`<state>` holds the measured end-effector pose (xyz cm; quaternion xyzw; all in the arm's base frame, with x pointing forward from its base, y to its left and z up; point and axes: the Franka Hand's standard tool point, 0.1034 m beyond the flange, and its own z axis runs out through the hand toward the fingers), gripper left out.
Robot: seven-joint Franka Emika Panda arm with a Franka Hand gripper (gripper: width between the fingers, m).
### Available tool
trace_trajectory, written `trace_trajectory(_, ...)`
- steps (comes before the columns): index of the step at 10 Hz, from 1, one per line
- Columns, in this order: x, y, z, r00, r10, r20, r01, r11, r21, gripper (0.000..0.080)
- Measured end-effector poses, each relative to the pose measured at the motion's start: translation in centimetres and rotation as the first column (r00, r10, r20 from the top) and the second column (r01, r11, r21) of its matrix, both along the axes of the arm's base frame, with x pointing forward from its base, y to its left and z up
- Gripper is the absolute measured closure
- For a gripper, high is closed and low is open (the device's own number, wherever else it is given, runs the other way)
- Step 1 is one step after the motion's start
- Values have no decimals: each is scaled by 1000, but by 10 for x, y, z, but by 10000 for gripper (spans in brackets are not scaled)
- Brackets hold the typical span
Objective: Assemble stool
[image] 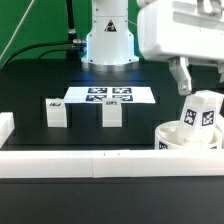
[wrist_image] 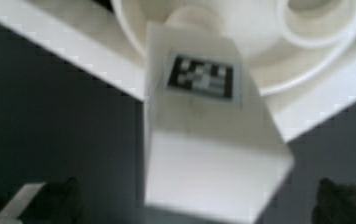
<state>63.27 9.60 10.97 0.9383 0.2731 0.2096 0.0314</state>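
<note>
The round white seat (image: 168,139) lies at the exterior view's right, against the front rail. One tagged white leg (image: 200,113) stands tilted on it. My gripper (image: 187,86) hangs just above this leg, with its fingers (image: 183,75) apart. In the wrist view the leg (wrist_image: 210,130) runs between my two dark fingertips (wrist_image: 42,200), which stand wide on either side and do not touch it; the seat (wrist_image: 326,60) lies beyond. Two more legs (image: 57,113) (image: 113,113) lie on the black table, apart from each other.
The marker board (image: 105,96) lies flat behind the two loose legs. A long white border rail (image: 90,163) runs along the front, and another piece (image: 5,126) sits at the exterior view's left. The robot base (image: 108,40) stands at the back.
</note>
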Motion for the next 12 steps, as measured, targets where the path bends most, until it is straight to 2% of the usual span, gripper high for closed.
trace_trajectory(1,1,0,10,996,-21,-90,22,1000,0,150)
trace_trajectory(2,8,-2,15,991,-42,-125,43,999,5,150)
trace_trajectory(3,6,-1,9,980,-73,-183,75,997,5,150)
trace_trajectory(4,3,1,6,947,-106,-304,107,994,-14,150)
trace_trajectory(5,11,5,8,933,-115,-340,113,993,-26,150)
trace_trajectory(6,11,9,8,925,-118,-360,109,993,-44,150)
trace_trajectory(9,11,6,6,926,-94,-365,82,996,-47,150)
trace_trajectory(11,10,-1,1,929,30,-368,-61,996,-71,150)
trace_trajectory(12,12,0,0,920,169,-353,-216,971,-99,150)
